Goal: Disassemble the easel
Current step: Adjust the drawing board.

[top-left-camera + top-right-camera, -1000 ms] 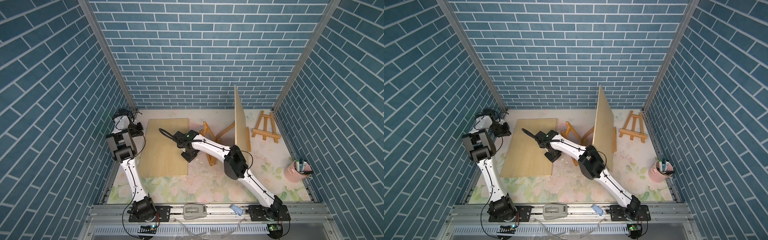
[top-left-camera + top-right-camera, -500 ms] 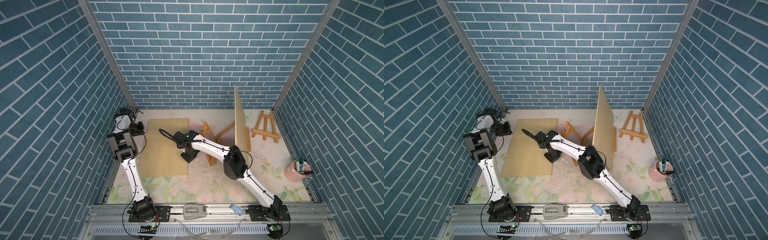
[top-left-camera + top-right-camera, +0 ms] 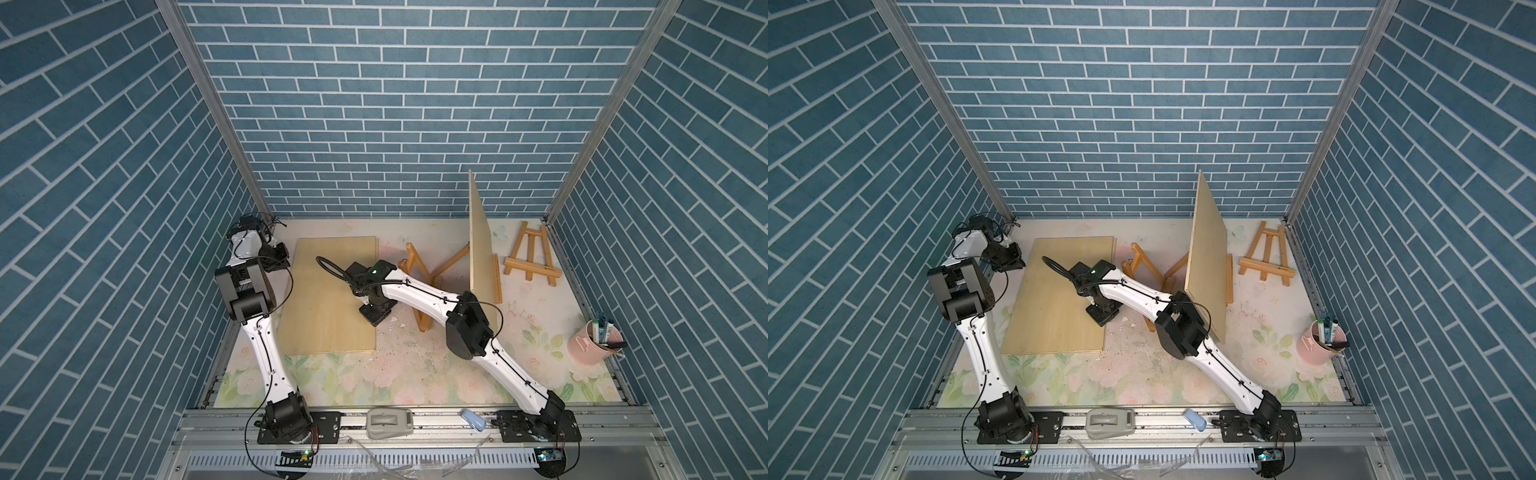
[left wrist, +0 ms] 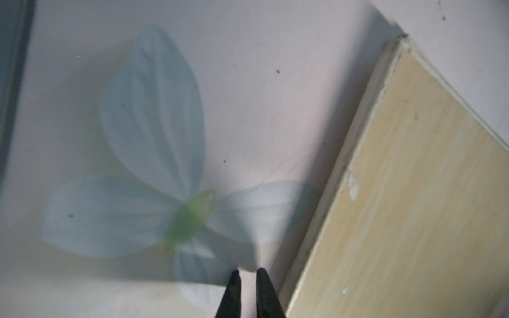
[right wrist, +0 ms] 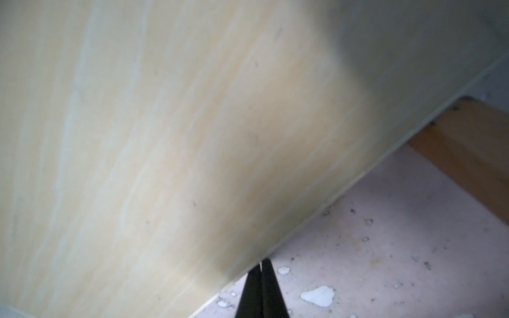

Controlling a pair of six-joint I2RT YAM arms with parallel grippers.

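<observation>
Both tools were shut and empty; the right tool (image 3: 376, 315), mid-frame at the edge of the flat board (image 3: 328, 299), sat nearer the easel (image 3: 452, 263), right of it, than the left tool (image 4: 246, 272).

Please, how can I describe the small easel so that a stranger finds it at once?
Go to the far right corner of the table, by the brick wall. The small easel sits there, right of the upright board. Unlike the big easel, it holds no board.
</observation>
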